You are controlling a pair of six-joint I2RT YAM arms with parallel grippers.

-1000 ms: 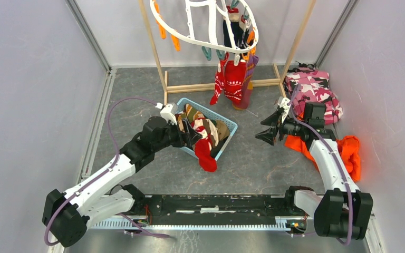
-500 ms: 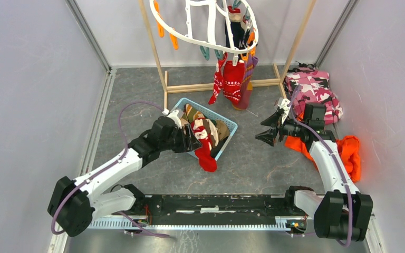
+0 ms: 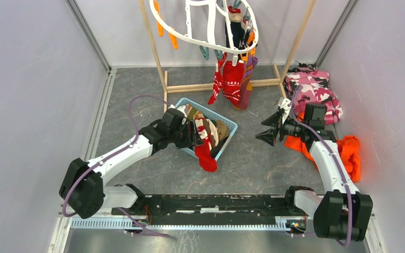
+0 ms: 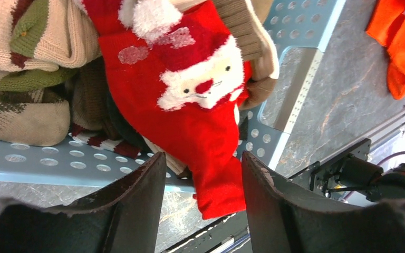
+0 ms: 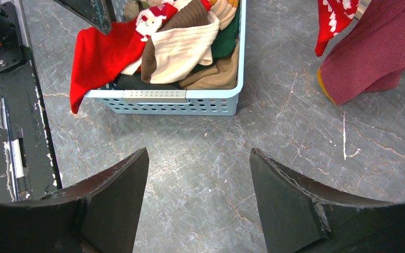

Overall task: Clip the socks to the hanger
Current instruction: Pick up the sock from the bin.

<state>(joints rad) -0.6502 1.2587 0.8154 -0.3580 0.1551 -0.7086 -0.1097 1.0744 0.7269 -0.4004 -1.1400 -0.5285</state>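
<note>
A red Santa sock [image 4: 190, 121] lies on the pile of socks in the light blue basket [image 4: 42, 163], its end hanging over the rim [image 3: 205, 157]. My left gripper [image 4: 203, 156] stands open around that hanging end; the right finger touches the fabric and the left one is apart from it. My right gripper [image 5: 199, 151] is open over bare floor, right of the basket [image 5: 190, 103], with nothing between its fingers. At the back hangs the white hanger [image 3: 200, 26], with a red patterned sock [image 3: 232, 79], a purple sock [image 3: 249, 79] and a navy sock [image 3: 234, 34] clipped to it.
A wooden pole rack [image 3: 161, 68] carries the hanger. A pink camouflage garment [image 3: 314, 87] and an orange cloth [image 3: 348, 150] lie on the floor by the right arm. Grey walls close in left, right and back.
My left arm has come down over the basket's near rim to the red sock, and its jaws have narrowed. The right arm has not moved.
</note>
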